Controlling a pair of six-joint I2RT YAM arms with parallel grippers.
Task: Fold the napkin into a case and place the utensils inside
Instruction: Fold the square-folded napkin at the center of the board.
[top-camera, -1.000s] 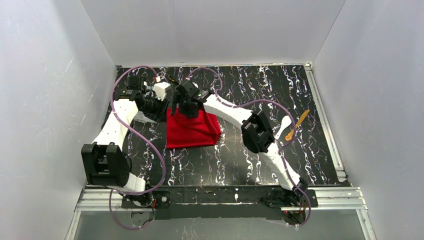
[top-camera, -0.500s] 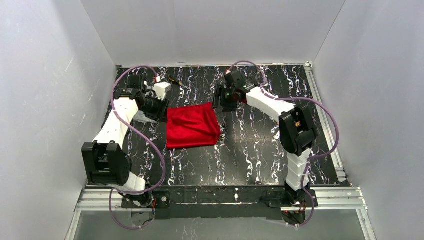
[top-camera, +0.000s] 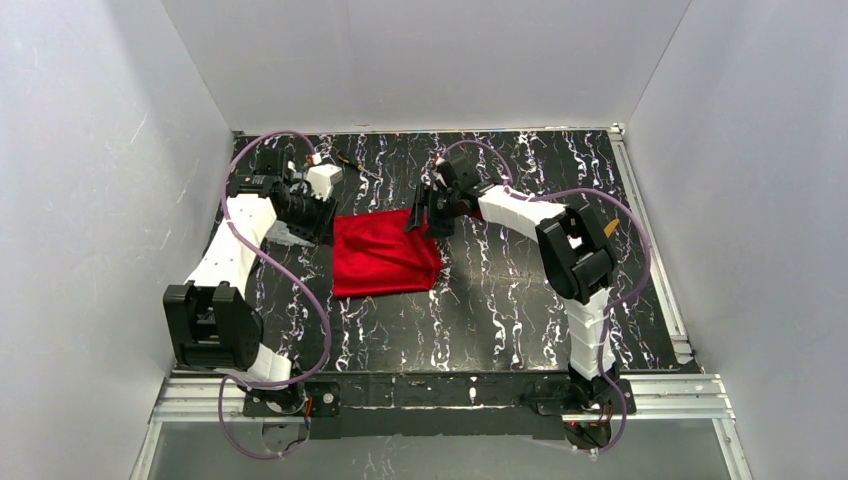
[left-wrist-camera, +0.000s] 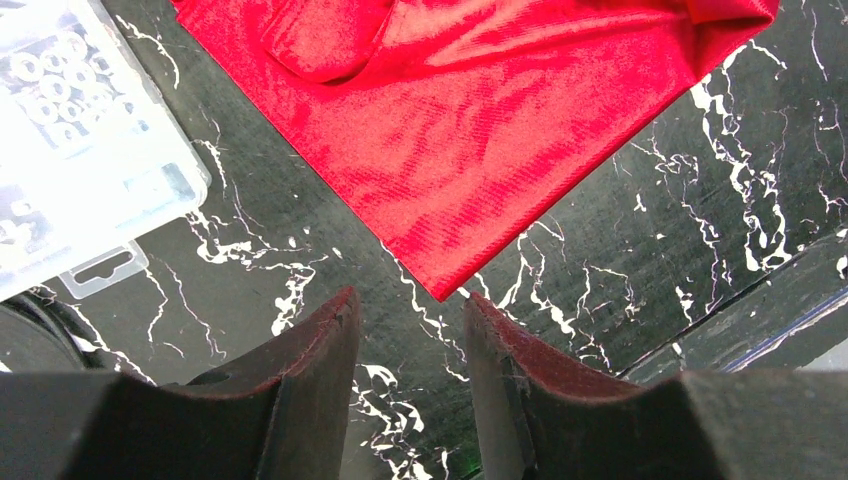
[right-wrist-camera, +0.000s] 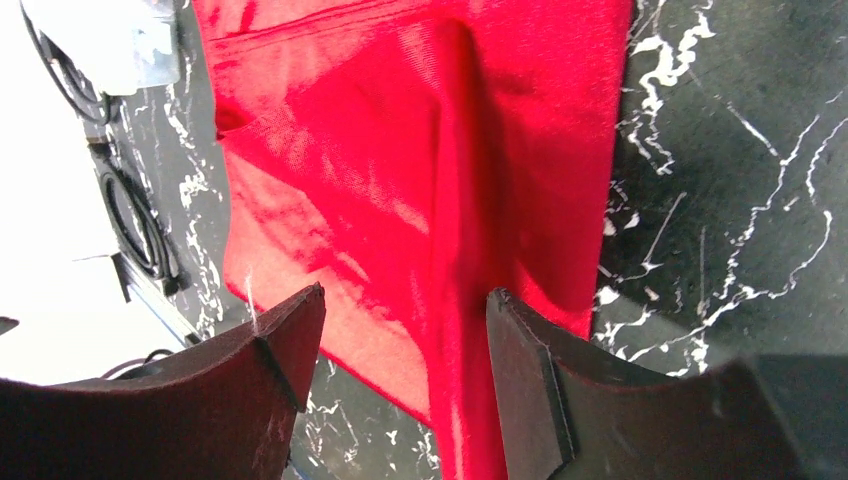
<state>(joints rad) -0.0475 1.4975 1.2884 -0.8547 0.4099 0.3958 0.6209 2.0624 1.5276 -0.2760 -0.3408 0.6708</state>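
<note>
Behind the right arm's elbow, in the overhead view, only a sliver of the yellow-gold utensil (top-camera: 610, 228) shows. Only a bit of the white spoon can be seen, through the gap in the elbow, and neither wrist camera catches either piece. From above, the left fingers (left-wrist-camera: 312, 350) are lost in the dark bulk of the wrist. Their own camera shows them parted, with nothing between them but bare desk (left-wrist-camera: 620, 230). One corner of the napkin (left-wrist-camera: 480, 130) points into the gap between them and stops just short of the tips, apart from both. Beyond these fingers and off to one side sits a clear compartment box (left-wrist-camera: 90, 150), cut off by the frame edge. It lies close to the cloth's edge, but I cannot tell whether the two touch. The right fingers (right-wrist-camera: 525, 380) stand open astride the opposite side of the napkin. A raised crease runs down between them, nearer one finger than the other, and the red cloth fills the gap and passes under both tips. They are not pinched on the cloth, though whether the tips rest on it cannot be made out. Only the overhead view shows the whole napkin, lying as a rough square between the two sets of fingers. It also shows a thin black-and-yellow tool (top-camera: 350, 162) on the desk beyond the left fingers.
</note>
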